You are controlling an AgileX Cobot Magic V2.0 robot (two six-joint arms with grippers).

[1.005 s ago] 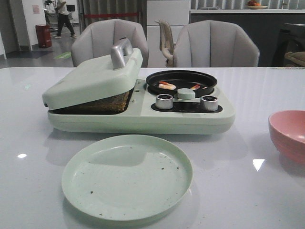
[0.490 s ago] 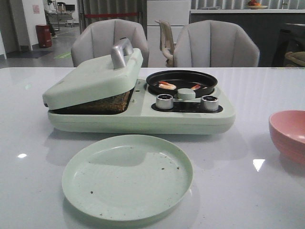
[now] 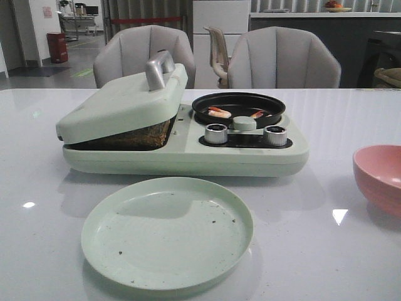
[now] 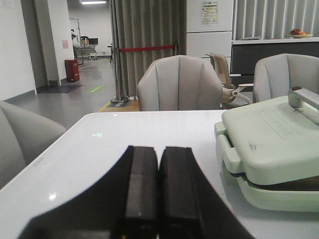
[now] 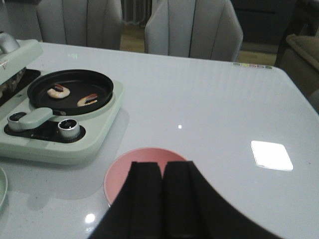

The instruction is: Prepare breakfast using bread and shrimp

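Two shrimp [image 3: 219, 113] [image 3: 257, 115] lie in the black round pan [image 3: 238, 100] of the pale green cooker [image 3: 188, 150]; they also show in the right wrist view [image 5: 58, 90] [image 5: 87, 101]. Under the cooker's tilted lid [image 3: 122, 103] a brown toasted edge of bread [image 3: 141, 135] shows. My left gripper [image 4: 158, 154] is shut and empty, above the table left of the cooker. My right gripper [image 5: 162, 169] is shut and empty, above the pink bowl [image 5: 122, 172]. Neither gripper shows in the front view.
An empty pale green plate [image 3: 167, 232] with crumbs sits in front of the cooker. The pink bowl [image 3: 379, 175] stands at the right edge. Two knobs [image 3: 216, 133] [image 3: 275, 135] sit on the cooker's front. Grey chairs [image 3: 282, 59] stand behind the table.
Nothing on the table has moved. Only a person walking in the far background has left the view.
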